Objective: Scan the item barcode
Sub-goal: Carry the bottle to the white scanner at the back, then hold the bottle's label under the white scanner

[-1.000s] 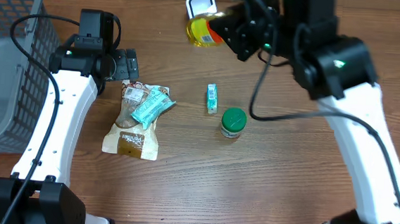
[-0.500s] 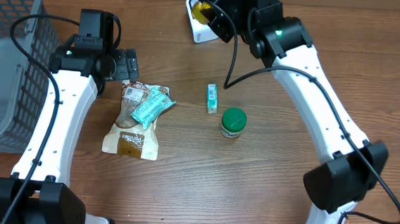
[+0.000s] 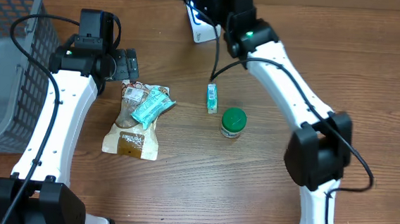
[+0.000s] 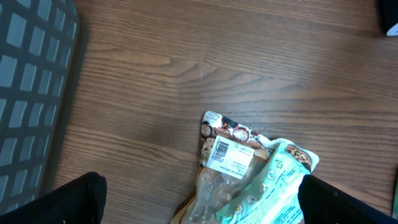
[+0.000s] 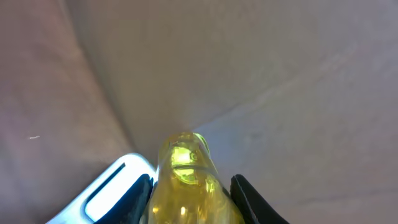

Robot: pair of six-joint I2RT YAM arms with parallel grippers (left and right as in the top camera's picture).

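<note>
Tracked the right arm (image 3: 280,75) further toward the top edge of the overhead frame than a second ago, its wrist now over the white device (image 3: 204,30) at upper centre instead of to that device's right. Lost the yellow bottle (image 5: 186,177) from overhead along the way. Saw it plainly there a second ago, but now hidden under the dark wrist. Found no shift in the left arm or in the loose goods on the table (image 3: 265,194).

Recovered the bottle only in the right wrist view: bottom centre of that frame, cap end pointing away from the camera, pinched from both sides by the black fingers (image 5: 142,194) of the right gripper (image 5: 191,198). Judged those jaws partly closed and firmly on the bottle. Caught a corner of the white device at lower left of the same view, just beside the bottle — could not tell touching or apart.

Saw the left gripper (image 4: 205,208) spread fully wide and holding nothing, only its two dark tips showing in the bottom corners of the left wrist view. Read below it a brown snack pouch (image 4: 224,155) with a white printed label, overlapped by a teal packet (image 4: 273,186); label too small to make out from overhead. Noted from overhead a grey basket (image 3: 6,56) at far left, a small green box (image 3: 212,97) at centre and a green-lidded jar (image 3: 233,121) just below it.
</note>
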